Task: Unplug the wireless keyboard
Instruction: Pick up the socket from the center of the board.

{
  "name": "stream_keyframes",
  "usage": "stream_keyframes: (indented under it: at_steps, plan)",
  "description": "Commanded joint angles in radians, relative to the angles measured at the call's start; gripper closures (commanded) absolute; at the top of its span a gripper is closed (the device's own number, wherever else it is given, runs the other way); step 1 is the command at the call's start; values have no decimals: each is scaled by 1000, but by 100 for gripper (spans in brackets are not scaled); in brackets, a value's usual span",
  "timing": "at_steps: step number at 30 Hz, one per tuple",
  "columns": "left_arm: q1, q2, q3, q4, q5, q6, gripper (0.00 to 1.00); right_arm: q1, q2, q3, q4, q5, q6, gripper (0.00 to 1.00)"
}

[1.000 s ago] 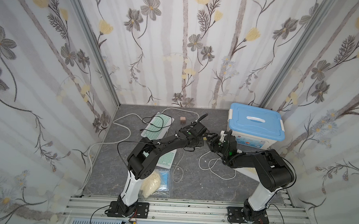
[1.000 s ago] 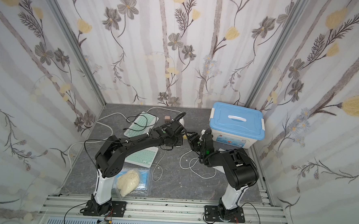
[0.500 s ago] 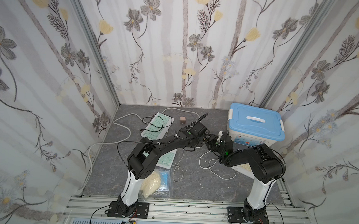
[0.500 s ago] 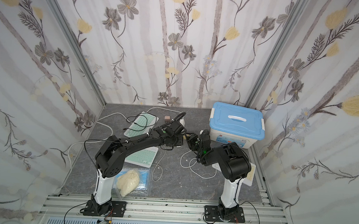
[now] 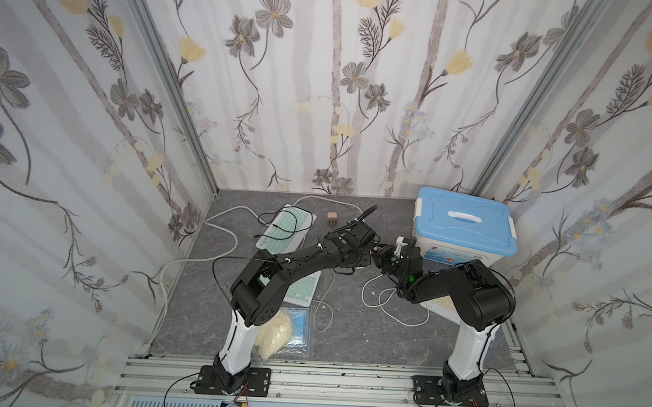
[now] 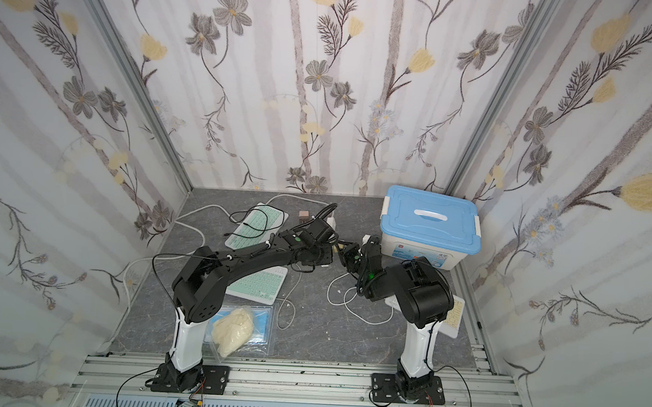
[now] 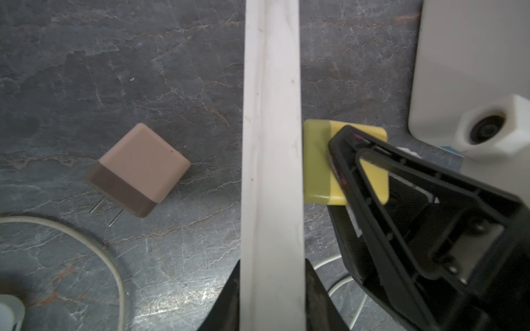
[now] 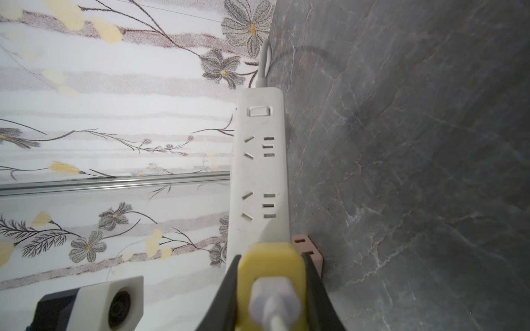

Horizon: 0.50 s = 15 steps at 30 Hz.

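Note:
A white power strip (image 7: pixel 271 143) stands on its edge above the grey floor, and my left gripper (image 7: pixel 272 263) is shut on its sides. A yellow charger (image 7: pixel 317 163) sits flush against the strip's socket face near one end. My right gripper (image 8: pixel 271 258) is shut on this charger (image 8: pixel 269 255), one finger on each side. A white cable (image 8: pixel 275 315) leaves the charger and loops (image 6: pixel 350 301) over the floor toward a white wireless keyboard with yellow keys (image 6: pixel 454 314), mostly hidden under my right arm. In both top views the two grippers (image 5: pixel 368 248) (image 5: pixel 382 256) meet mid-table.
A brown charger (image 7: pixel 140 169) lies loose beside the strip. Two mint-green keyboards (image 5: pixel 287 227) (image 5: pixel 303 287) lie left of centre, one under my left arm. A blue-lidded box (image 5: pixel 465 227) stands at the back right. A clear bag (image 5: pixel 275 332) lies near the front.
My right gripper has closed on the yellow charger. My left arm has stayed where it was, holding the strip.

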Motion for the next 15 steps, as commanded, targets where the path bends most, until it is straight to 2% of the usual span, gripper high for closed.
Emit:
stream_keyframes:
  at_steps: [1,3,9,13,15]
  plan:
    - [17,-68,-41,62,42,7,40,2,-32,-7,94,-19,-18,100]
    - [41,-125,-87,89,87,19,34,2,-63,-15,85,-39,-45,100]
    - [154,-269,-209,180,232,84,5,1,-151,-43,97,-110,-76,100]
    - [250,-307,-314,415,406,10,0,2,-204,-40,101,-149,-67,100]
    - [265,-300,-316,490,459,-9,0,2,-224,-31,97,-170,-66,100]
